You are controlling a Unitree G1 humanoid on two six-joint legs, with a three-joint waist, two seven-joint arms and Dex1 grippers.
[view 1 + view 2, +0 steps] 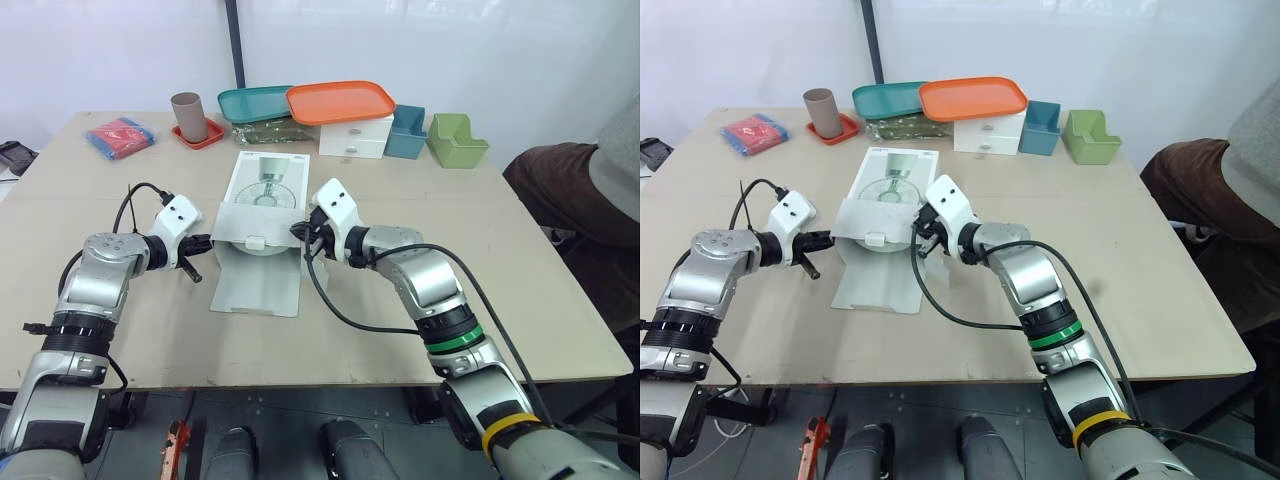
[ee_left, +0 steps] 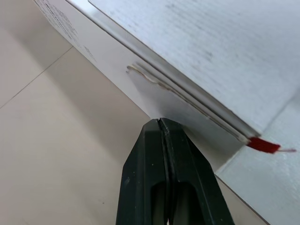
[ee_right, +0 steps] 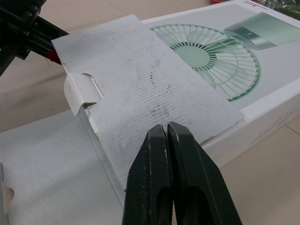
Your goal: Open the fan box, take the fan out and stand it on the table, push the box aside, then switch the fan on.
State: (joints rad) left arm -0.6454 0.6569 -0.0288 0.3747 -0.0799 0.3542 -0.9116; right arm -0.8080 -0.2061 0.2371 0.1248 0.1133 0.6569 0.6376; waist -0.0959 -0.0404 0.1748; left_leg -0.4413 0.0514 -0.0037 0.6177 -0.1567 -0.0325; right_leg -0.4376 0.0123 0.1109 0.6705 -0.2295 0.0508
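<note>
Claws on both arms are pinched shut, fingers pressed together. The left claw [image 1: 203, 242] is at the left side of the fan box [image 1: 262, 175] and the right claw [image 1: 300, 232] at its right side. The desk [image 1: 500, 260] carries the fan box near its middle, lying flat with the printed fan facing up. Beyond the box sit an orange tray [image 1: 340, 101] and a teal tray [image 1: 250, 102]. At the box's near end a long flap [image 1: 255, 285] lies flat on the desk. A shorter raised flap [image 1: 255, 222] spans between the two claws, its right edge at the right claw's tips.
</note>
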